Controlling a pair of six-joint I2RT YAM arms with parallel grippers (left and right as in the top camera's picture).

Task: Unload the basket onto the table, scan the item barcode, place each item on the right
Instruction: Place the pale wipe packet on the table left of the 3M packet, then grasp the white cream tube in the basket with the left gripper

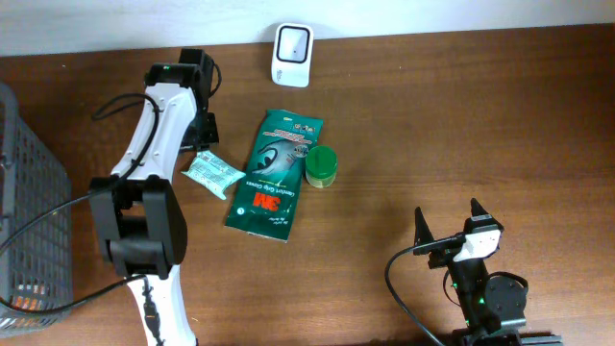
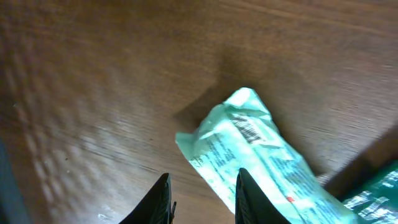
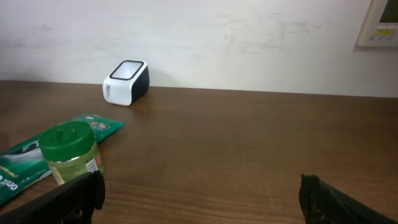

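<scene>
My left gripper hangs low over the brown wooden table, jaws slightly parted with nothing between them. The small pale mint-green plastic packet lies flat just ahead of my fingertips, barcode facing up. The white and black barcode scanner stands at the far edge, well apart from it. I judge the task barely begun: gripping, lifting and showing the code to the scanner are all left. My right gripper is spread wide and empty.
</scene>
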